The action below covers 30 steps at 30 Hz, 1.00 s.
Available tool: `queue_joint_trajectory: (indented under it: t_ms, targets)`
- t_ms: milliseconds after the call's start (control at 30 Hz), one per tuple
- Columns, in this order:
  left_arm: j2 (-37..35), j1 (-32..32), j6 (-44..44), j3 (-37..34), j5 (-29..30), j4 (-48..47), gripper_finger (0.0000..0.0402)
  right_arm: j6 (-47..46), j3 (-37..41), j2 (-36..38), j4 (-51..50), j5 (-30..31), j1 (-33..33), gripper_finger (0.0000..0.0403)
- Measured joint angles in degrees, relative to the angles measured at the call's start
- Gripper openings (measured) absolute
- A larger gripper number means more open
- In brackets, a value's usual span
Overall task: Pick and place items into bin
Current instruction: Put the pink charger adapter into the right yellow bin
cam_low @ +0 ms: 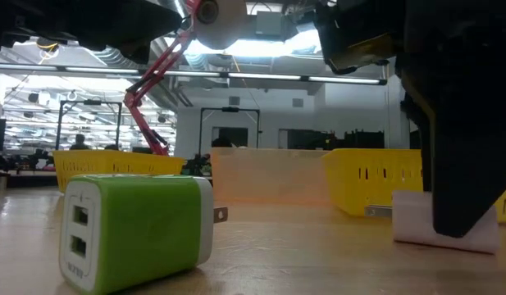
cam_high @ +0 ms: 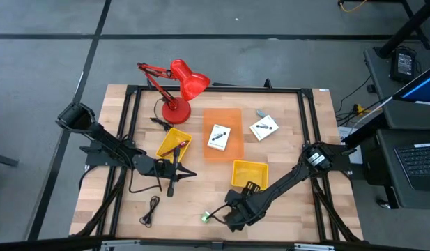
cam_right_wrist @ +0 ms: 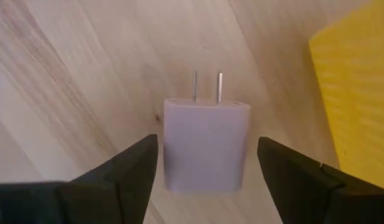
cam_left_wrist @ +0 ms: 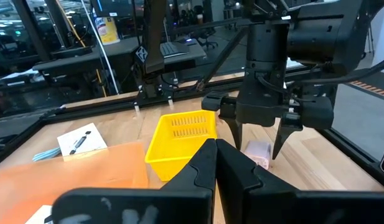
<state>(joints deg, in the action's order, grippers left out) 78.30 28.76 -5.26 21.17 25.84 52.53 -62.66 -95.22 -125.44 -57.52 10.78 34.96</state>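
My right gripper [cam_right_wrist: 208, 142] is open and low over a pale pink plug block [cam_right_wrist: 206, 146], which lies flat on the wood near the table's near edge with its two prongs pointing left. One finger stands on each side of it with a small gap. A green plug block [cam_high: 205, 217] lies just left of that gripper. My left gripper [cam_left_wrist: 211, 152] is shut and hovers near the left yellow bin [cam_high: 174, 143], which holds a maroon pen-like item. One white card [cam_high: 218, 136] lies in the orange tray [cam_high: 222, 150]; another [cam_high: 264, 127] lies on the table. A black cord [cam_high: 152, 209] lies near the front left.
A second yellow bin [cam_high: 249, 174] sits just behind my right gripper, close to its arm. The red desk lamp [cam_high: 178, 87] stands at the far left of the table. A small grey object [cam_high: 260, 111] lies beyond the loose card. A black frame rail runs around the tabletop.
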Motion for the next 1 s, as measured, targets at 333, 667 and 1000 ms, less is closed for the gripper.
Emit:
queue_joint_trajectory:
  t_ms: [333, 667, 1000]
  targets:
    - [0.0, -0.01, 0.0, 0.0, 0.02, 0.0, 0.0004, 1.42, 0.0, -0.16, 0.26, 0.56, 0.01, 0.0255]
    - [0.0, 0.01, -0.02, 0.0, 0.04, 0.01, 0.0004, 1.82, -0.04, -0.07, -0.63, 0.88, 0.02, 0.0148]
    - [0.0, 0.0, -0.02, 0.0, 0.04, 0.0, 0.0004, 2.01, -0.07, -0.03, -0.79, -0.57, 0.02, 0.0148]
